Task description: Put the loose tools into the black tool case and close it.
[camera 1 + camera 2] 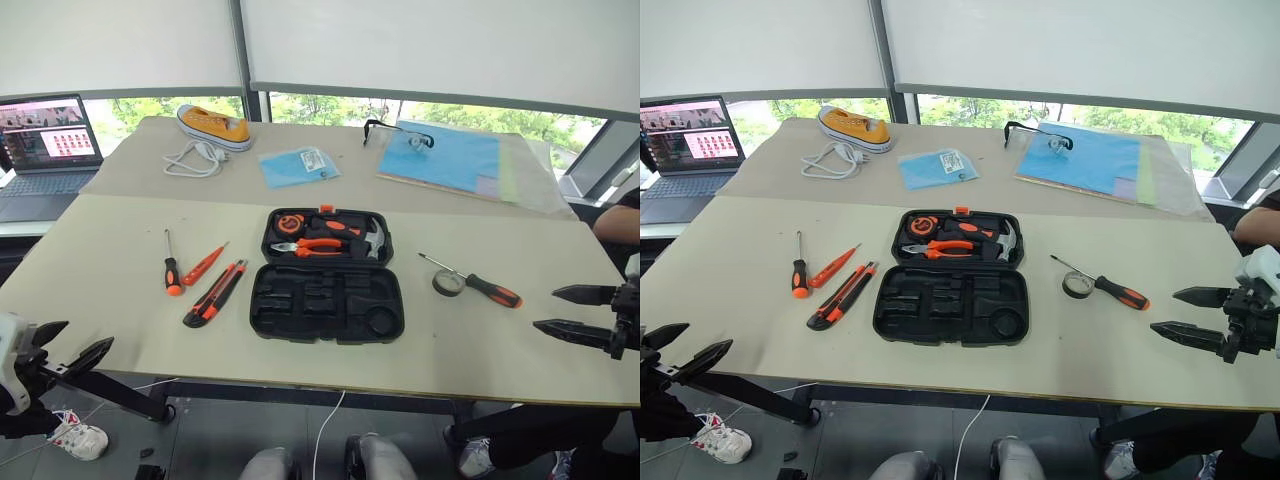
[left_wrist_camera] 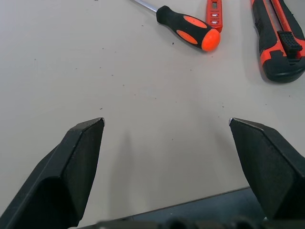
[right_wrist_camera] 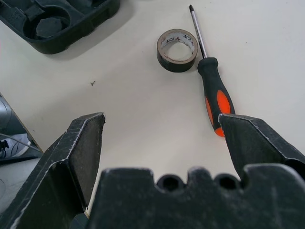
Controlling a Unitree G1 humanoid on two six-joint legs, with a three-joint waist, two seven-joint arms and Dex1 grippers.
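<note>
At the middle of a pale counter (image 1: 120,300) a black tool case (image 1: 327,302) is seen lying open, its lid laid flat behind the base. The base holds bare moulded slots; in the lid, orange-handled pliers (image 1: 308,246) and a hammer (image 1: 372,240) are seated. Left of the case an orange-black utility knife (image 1: 215,293) is laid at a slant, and farther left two screwdrivers, a black-and-orange one (image 1: 171,267) and a slim orange one (image 1: 205,263), are set close together. Right of the case a small black tape roll (image 1: 447,283) is placed, with a third screwdriver (image 1: 476,283) just beside it, its shaft running past the roll. Behind the case, on a second surface, a yellow shoe (image 1: 214,126), a white cable (image 1: 196,158), a blue packet (image 1: 299,166) and blue sheets (image 1: 445,156) are spread; a laptop (image 1: 44,155) is seen far left of the case. The left gripper (image 1: 62,348) is held off the counter's near edge, well left of the case, jaws wide and empty. The right gripper (image 1: 1188,315) is held well right of the case, jaws likewise wide and empty. Nothing is seen between either gripper and the tools.
</note>
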